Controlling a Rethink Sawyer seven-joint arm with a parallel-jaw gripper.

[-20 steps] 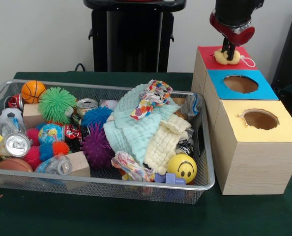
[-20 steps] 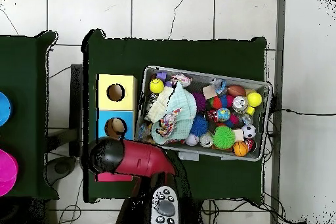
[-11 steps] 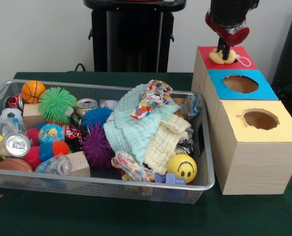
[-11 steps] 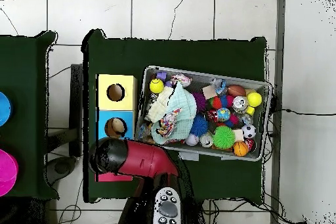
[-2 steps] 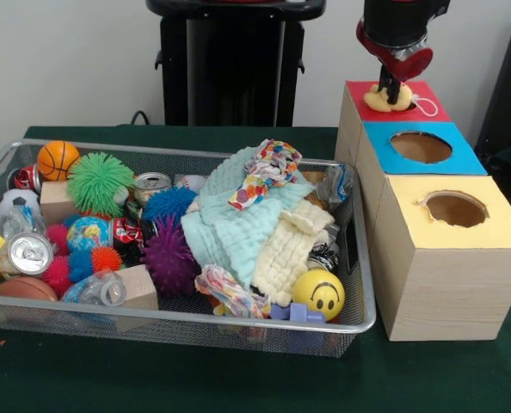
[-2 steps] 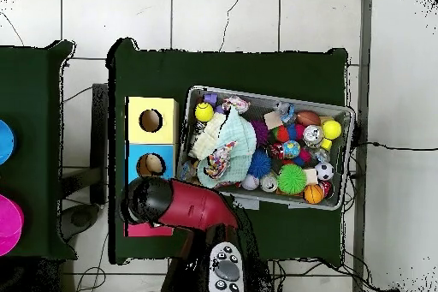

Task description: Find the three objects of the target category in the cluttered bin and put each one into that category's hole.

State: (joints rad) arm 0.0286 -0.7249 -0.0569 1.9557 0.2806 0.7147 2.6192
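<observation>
My gripper hangs over the red-topped box at the back right, shut on a small yellow plush toy that rests on the red top where its hole lies; a white loop trails from it. In the overhead view the red arm covers that box and hides the gripper. The wire bin holds a mint cloth, a pale yellow cloth and a colourful patterned cloth.
In front of the red box stand a blue-topped box and a yellow-topped box, each with a round hole. The bin also holds spiky balls, cans, wooden blocks, a smiley ball and a basketball.
The gripper and the yellow plush toy have shifted slightly left and farther back over the red top. The bin's contents have not moved.
</observation>
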